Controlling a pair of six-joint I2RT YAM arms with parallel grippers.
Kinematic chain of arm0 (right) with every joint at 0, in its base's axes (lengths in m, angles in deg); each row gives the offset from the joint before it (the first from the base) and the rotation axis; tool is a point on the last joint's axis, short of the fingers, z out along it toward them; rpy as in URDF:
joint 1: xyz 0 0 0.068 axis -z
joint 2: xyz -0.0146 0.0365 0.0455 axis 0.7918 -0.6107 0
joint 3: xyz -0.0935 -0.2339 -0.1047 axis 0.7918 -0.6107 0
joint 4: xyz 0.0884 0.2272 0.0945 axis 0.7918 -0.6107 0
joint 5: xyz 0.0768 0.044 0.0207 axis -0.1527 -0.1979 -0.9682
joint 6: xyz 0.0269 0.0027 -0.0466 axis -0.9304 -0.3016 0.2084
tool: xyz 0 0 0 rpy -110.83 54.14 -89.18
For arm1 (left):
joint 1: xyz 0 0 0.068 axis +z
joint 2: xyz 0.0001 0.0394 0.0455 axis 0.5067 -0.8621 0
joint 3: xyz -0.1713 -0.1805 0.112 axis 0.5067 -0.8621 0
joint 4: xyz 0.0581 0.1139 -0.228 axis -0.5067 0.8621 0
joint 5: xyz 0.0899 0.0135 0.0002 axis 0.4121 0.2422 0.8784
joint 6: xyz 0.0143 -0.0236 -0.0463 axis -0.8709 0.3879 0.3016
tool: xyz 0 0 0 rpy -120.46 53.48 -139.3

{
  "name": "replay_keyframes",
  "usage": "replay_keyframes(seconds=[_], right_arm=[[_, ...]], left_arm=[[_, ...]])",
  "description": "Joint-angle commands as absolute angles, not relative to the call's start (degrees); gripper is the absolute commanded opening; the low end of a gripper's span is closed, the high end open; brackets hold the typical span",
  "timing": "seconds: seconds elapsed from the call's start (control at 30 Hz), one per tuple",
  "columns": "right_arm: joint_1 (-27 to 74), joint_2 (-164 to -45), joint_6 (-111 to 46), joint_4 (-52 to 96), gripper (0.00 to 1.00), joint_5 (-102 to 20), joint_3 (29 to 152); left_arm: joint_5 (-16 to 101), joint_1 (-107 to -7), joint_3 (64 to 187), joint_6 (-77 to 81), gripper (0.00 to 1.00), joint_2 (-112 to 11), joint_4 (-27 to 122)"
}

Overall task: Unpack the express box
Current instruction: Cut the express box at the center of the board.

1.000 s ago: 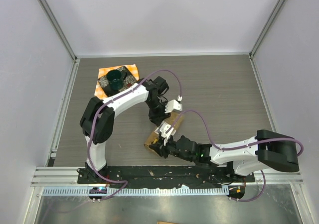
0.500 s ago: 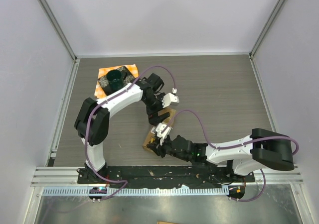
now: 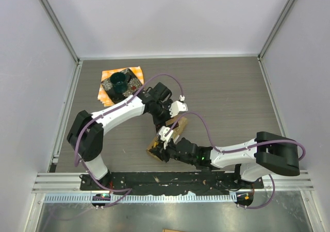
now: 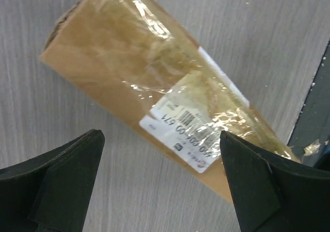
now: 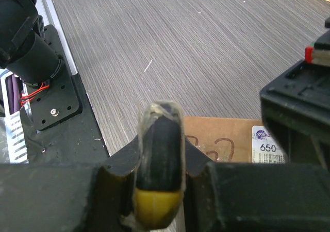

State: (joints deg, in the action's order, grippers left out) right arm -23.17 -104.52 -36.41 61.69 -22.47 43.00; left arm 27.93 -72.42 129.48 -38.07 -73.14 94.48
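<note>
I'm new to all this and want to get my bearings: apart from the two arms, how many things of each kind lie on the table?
Oblong brown cardboard parcel with a white label: 1
Orange cloth: 1
Dark patterned dish on that cloth: 1
Dark green cup on that dish: 1
Total: 4

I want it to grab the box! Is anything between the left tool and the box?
No. The left tool hangs open right above the box, and nothing visible lies between them.
</note>
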Motion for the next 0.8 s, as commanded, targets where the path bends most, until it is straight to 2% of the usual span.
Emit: replay_keyframes(seconds=[0.0, 0.23, 0.47, 0.77], right_arm=[[-22.61, -106.87, -34.54, 49.95, 0.01, -22.9, 40.11], [-21.47, -107.49, -34.28, 50.92, 0.01, -23.25, 39.32], [-21.03, -107.93, -34.27, 51.45, 0.01, -23.69, 38.88], [-20.94, -107.75, -35.33, 52.07, 0.01, -24.05, 38.35]], left_arm=[[26.88, -73.77, 130.27, -36.82, 1.0, -69.22, 95.07], [25.56, -79.22, 129.22, -35.16, 1.0, -67.28, 97.46], [29.16, -82.74, 122.11, -32.6, 1.0, -67.46, 90.18], [35.49, -85.46, 119.02, -32.6, 1.0, -72.02, 80.76]])
